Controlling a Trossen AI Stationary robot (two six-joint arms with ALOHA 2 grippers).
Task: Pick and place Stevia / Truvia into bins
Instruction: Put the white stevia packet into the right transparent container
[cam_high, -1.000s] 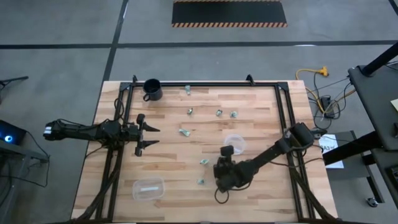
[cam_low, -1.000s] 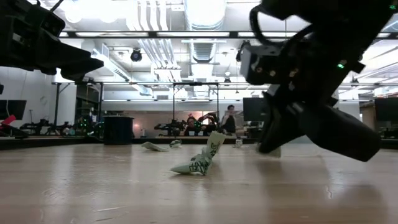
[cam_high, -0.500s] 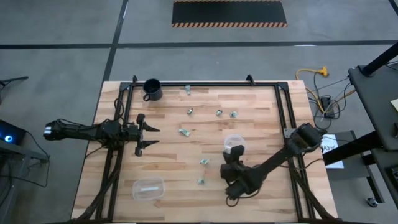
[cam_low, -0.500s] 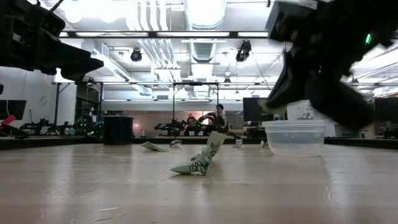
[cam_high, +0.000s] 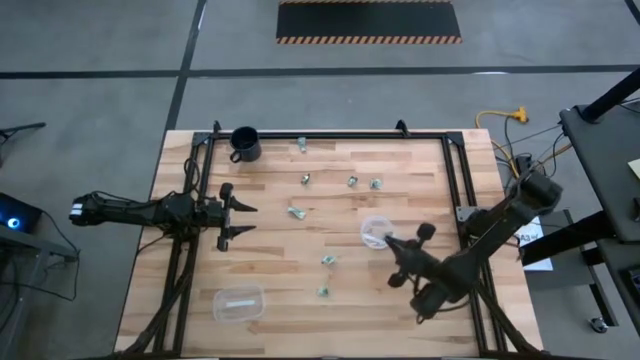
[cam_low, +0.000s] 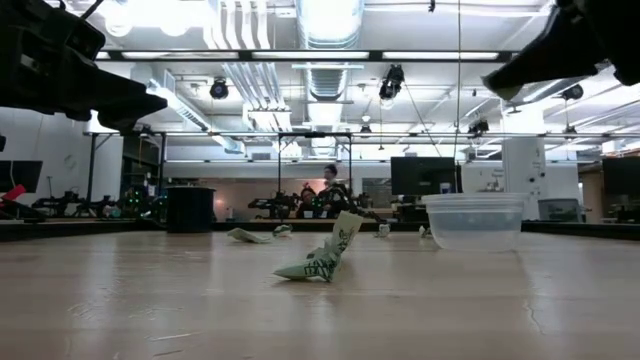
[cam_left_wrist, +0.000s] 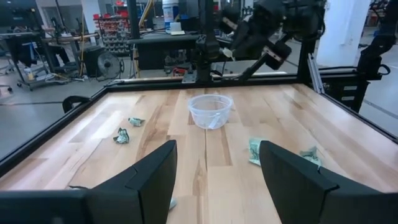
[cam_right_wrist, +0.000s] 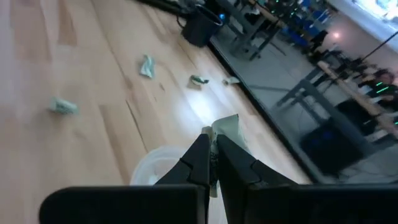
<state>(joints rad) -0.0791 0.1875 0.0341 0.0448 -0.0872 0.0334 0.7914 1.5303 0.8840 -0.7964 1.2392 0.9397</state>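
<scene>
Several small green-and-white Stevia / Truvia packets (cam_high: 306, 179) lie loose on the wooden table; the nearest one (cam_low: 320, 262) rests crumpled on its lower edge. The round clear bin (cam_high: 375, 230) stands right of the middle. The rectangular clear bin (cam_high: 238, 303) stands near the front left with a pale packet inside. My right gripper (cam_high: 393, 244) hovers just beside and above the round bin (cam_right_wrist: 163, 163), shut on one packet (cam_right_wrist: 227, 128). My left gripper (cam_high: 236, 220) waits open at the left side, its fingers (cam_left_wrist: 149, 180) apart and with nothing between them. My right gripper pinches one Stevia / Truvia packet between its two fingertips (cam_right_wrist: 200, 149). The packet's free end (cam_right_wrist: 229, 124) sticks out past the tips. It is lifted clear of the table, by the round bin's rim. Which edge the fingers have is hidden by the fingers.
A black mug (cam_high: 244, 143) stands at the far left corner. A black metal frame (cam_high: 455, 180) runs along the table's sides. Two loose packets lie between the two bins. People and benches show in the room behind the table.
My right gripper has risen from low over the table's near middle and swung toward the right edge, rolling as it went, still shut on its packet. In the low view it has cleared away upward, uncovering the round bin. The packets on the table have not moved.
</scene>
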